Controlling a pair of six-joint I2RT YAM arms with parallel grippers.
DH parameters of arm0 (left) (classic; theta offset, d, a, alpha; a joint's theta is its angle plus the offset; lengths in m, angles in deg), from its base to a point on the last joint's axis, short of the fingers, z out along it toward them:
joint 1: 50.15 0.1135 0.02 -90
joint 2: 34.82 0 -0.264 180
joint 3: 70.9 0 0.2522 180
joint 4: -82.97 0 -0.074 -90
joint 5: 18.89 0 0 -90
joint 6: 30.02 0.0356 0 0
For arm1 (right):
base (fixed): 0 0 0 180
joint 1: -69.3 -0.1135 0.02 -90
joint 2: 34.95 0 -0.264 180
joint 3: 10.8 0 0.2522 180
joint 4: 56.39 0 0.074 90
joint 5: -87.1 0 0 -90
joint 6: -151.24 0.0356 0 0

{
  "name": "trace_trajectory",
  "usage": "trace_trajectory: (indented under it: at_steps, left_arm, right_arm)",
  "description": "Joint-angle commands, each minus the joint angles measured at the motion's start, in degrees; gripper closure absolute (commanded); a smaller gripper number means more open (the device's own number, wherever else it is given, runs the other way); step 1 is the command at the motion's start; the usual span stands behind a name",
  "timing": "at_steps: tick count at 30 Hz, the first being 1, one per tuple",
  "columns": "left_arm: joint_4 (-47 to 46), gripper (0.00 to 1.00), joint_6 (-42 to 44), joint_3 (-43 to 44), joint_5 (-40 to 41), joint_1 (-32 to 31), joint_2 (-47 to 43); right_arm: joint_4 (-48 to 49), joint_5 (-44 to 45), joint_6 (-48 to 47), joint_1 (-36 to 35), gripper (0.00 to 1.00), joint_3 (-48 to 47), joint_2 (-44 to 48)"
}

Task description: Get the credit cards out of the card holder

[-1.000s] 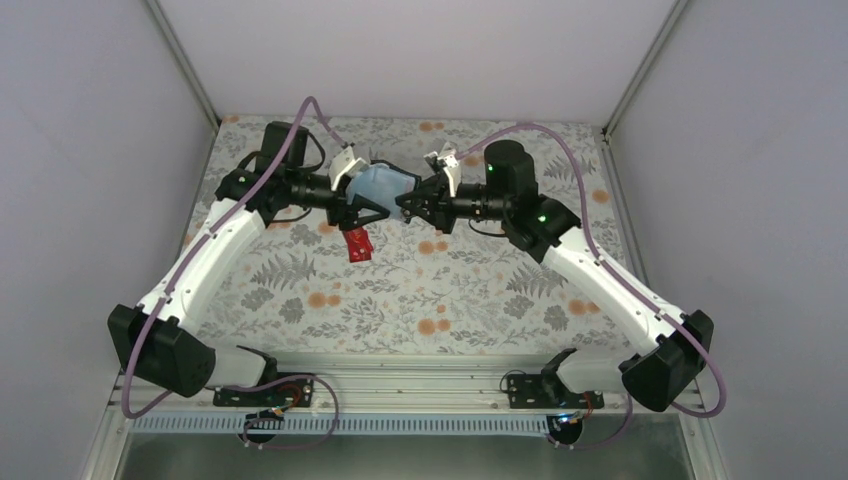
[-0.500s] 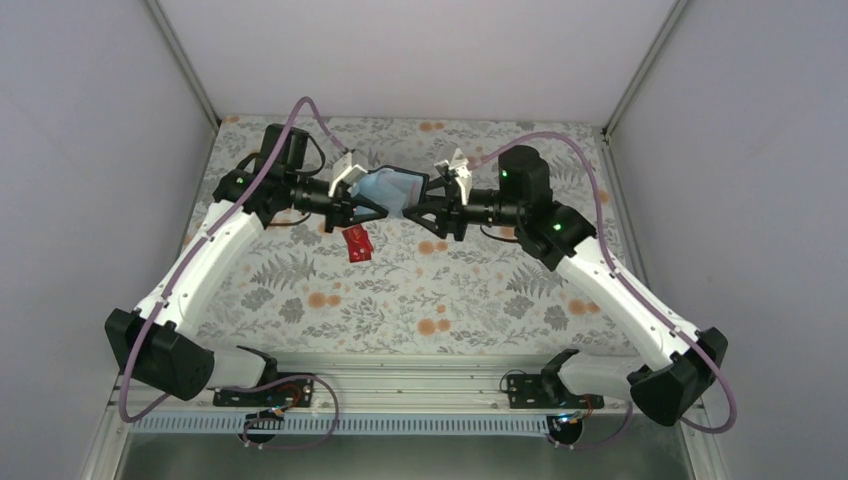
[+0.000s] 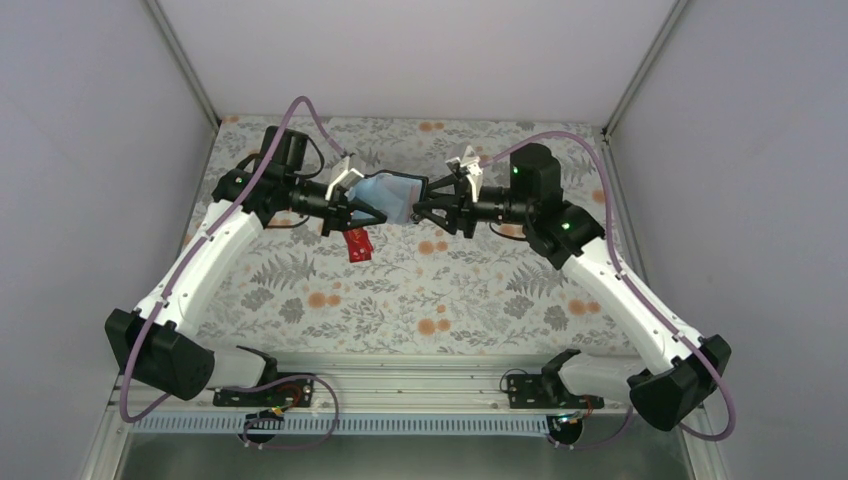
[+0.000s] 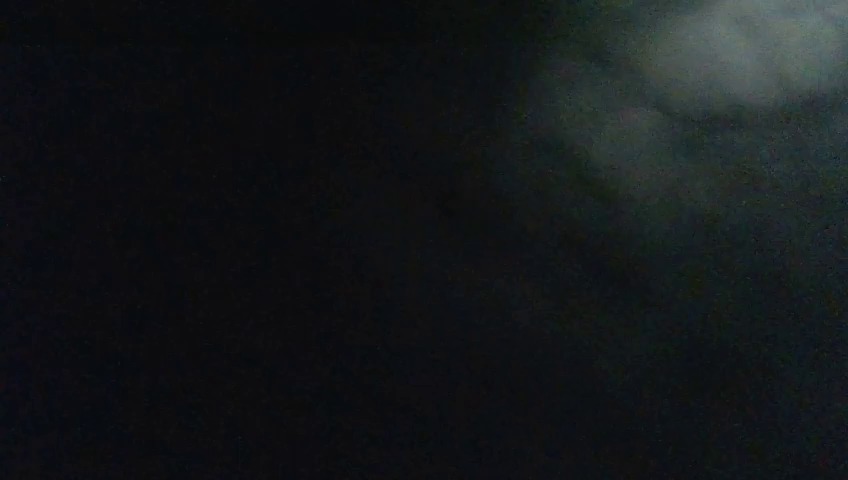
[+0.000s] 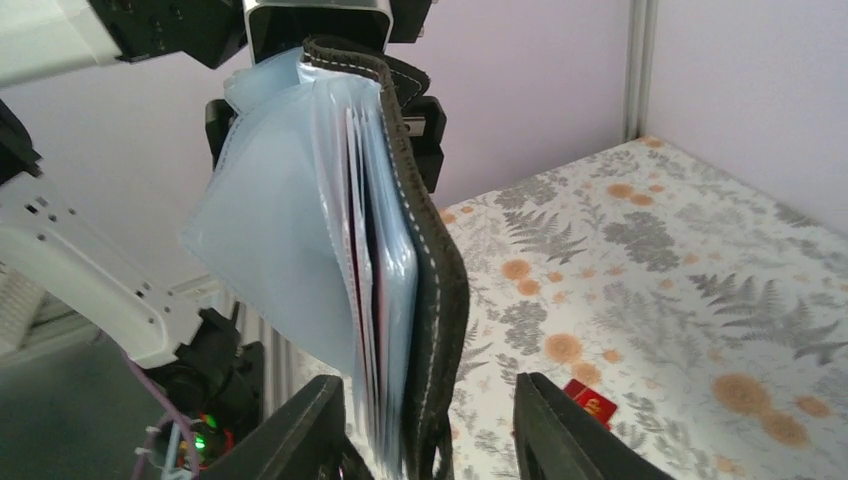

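Left pincer [image 3: 372,208] grips card holder [image 5: 432,280], right pincer [image 5: 432,420] gapes at its edge
Pinch one credit card [image 5: 356,270], not sleeve [image 5: 270,230]; I'd pull toward 3 o'clock.

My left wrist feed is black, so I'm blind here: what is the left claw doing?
Observer: The left claw is shut on the card holder, held above the table.
Operator: Is the holder open?
Observer: Yes, its light blue sleeves fan out, a red edge between them.
Operator: Any credit card out?
Observer: Two red cards lie on the table near the left claw.
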Motion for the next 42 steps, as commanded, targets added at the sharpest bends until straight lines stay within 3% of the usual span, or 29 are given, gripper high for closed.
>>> trace_trajectory:
  at_steps: [1,3,5,10,14,26,39,42]
  left_arm:
    - [-0.95,0.98,0.53,1.02,-1.66,0.05,0.0]
    - [-1.22,0.98,0.18,1.01,-1.4,0.09,0.05]
    - [-1.17,0.98,0.17,0.99,-1.5,0.03,0.01]
    - [-0.83,0.98,0.85,0.82,-1.9,0.03,-0.11]
    - [-0.45,0.98,1.49,0.73,-2.14,-0.06,-0.27]
    - [0.98,0.98,3.31,0.91,-3.16,-0.51,-0.44]
    - [3.22,0.98,6.71,1.02,-5.16,-1.37,-0.55]
    - [3.26,0.98,6.82,1.02,-5.22,-1.37,-0.53]
  right_arm:
    - [0.35,-5.38,-0.21,0.36,0.51,-1.96,-1.38]
    - [0.0,-9.72,-1.65,0.17,0.42,-1.81,-1.79]
    - [0.14,-9.67,-1.45,-0.15,0.4,-1.65,-1.73]
    - [1.1,-6.54,-0.11,-0.15,0.69,-1.73,-2.02]
    - [1.54,-3.62,0.93,-0.13,0.75,-2.04,-2.41]
    - [1.61,-1.52,3.27,-0.17,0.75,-3.58,-4.91]
    - [3.99,-4.54,3.62,-3.12,0.58,-5.3,-7.76]
    - [5.54,-6.67,3.93,-3.96,0.63,-5.02,-8.21]
